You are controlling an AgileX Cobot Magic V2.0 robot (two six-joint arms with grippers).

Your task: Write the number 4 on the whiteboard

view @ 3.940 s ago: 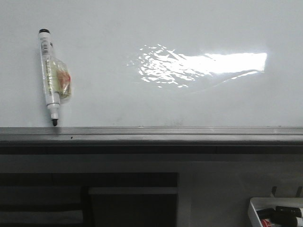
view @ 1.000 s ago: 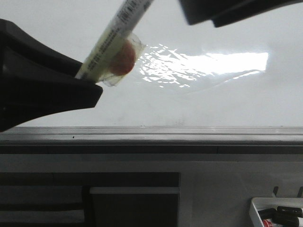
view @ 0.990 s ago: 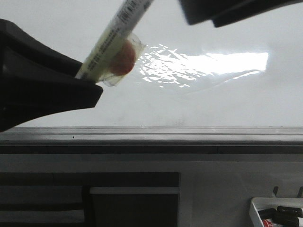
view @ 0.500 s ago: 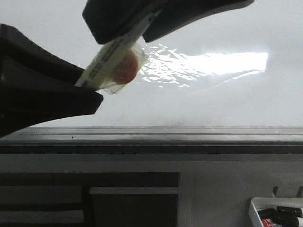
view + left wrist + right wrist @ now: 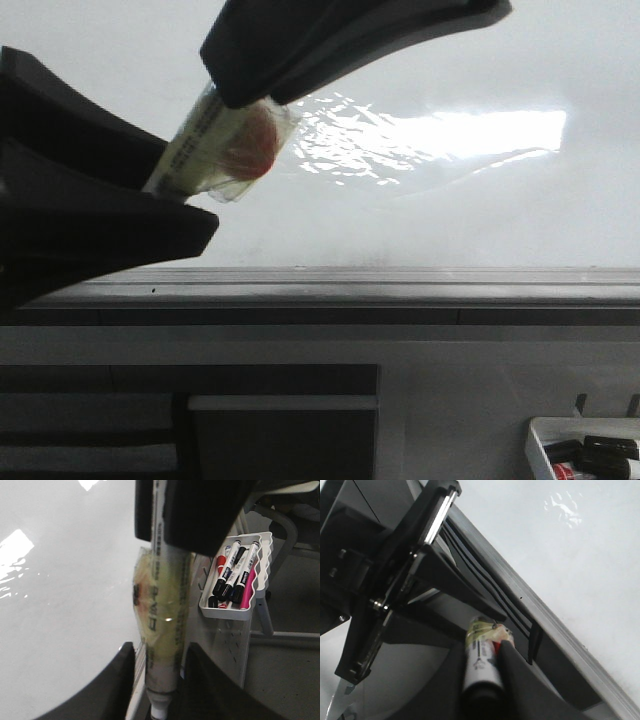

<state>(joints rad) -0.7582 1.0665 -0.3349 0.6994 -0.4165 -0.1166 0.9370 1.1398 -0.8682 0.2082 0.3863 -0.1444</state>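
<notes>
Holding the marker (image 5: 222, 148) from both ends, the two grippers meet well above the near left part of the whiteboard (image 5: 450, 220). The left gripper (image 5: 152, 680) has its fingers closed round the lower barrel, one dark finger on each side, with the pale tip end poking out below them. The right gripper (image 5: 482, 667) is clamped on the other end of the same marker, its two fingers pressed against the barrel so that the dark end cap shows between them. In the front view the marker slants up and to the right, its middle wrapped in crinkled clear tape with a red-orange patch, and only that wrapped stretch shows between the two black gripper bodies.

The whiteboard lies flat under both tools, glossy white, with a bright glare patch toward its right side and the grey metal rail (image 5: 400, 285) running along its near edge. Its visible surface carries no drawn stroke. The marker tip is clear of the board, though the left gripper hides it in the front view.

Off the near right corner hangs a small white tray (image 5: 260, 565) holding several markers with black, red and pink caps.
</notes>
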